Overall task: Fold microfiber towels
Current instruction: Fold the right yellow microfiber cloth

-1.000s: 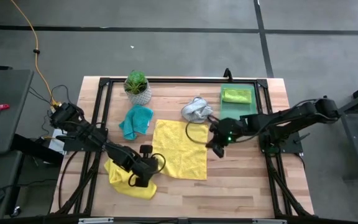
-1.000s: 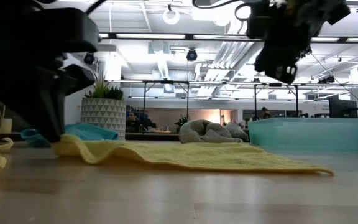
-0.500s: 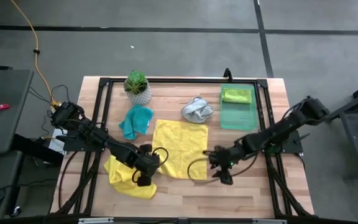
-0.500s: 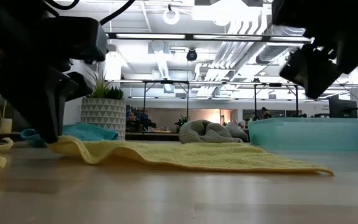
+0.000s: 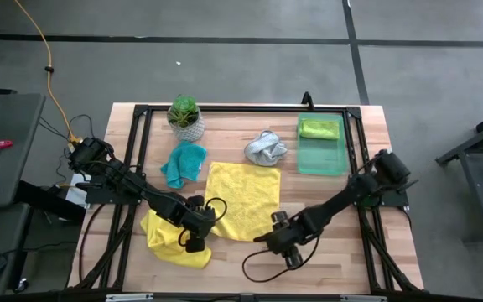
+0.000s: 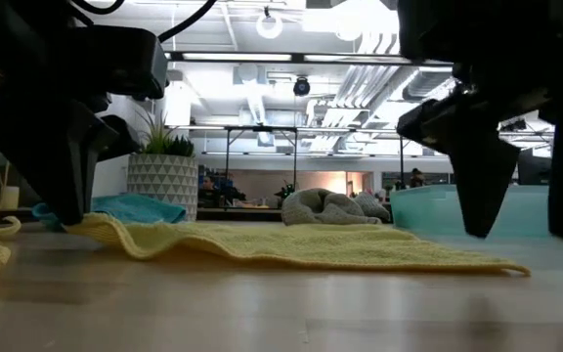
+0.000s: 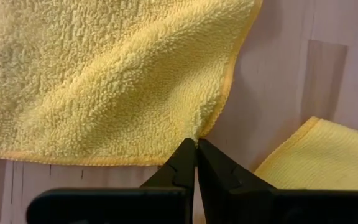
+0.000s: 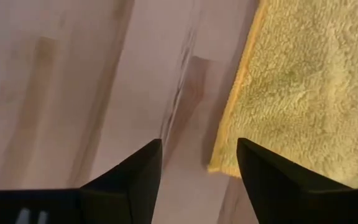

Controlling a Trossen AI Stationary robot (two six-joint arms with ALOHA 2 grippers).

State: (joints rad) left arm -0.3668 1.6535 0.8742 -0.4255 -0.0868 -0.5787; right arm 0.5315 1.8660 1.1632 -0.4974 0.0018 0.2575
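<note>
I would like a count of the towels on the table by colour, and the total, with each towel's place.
Yellow towels: 2, the spread yellow towel at the centre and the crumpled yellow towel near the left arm
Teal towel: 1, beside the plant
Grey-white towel: 1, bunched
Lime green towel: 1, in the green tray
Total: 5 towels

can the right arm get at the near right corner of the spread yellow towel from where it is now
Probably yes. The right tool stands open just off that corner of the spread yellow towel, with only bare table between them. The left tool pinches the opposite near corner, well aside.
</note>
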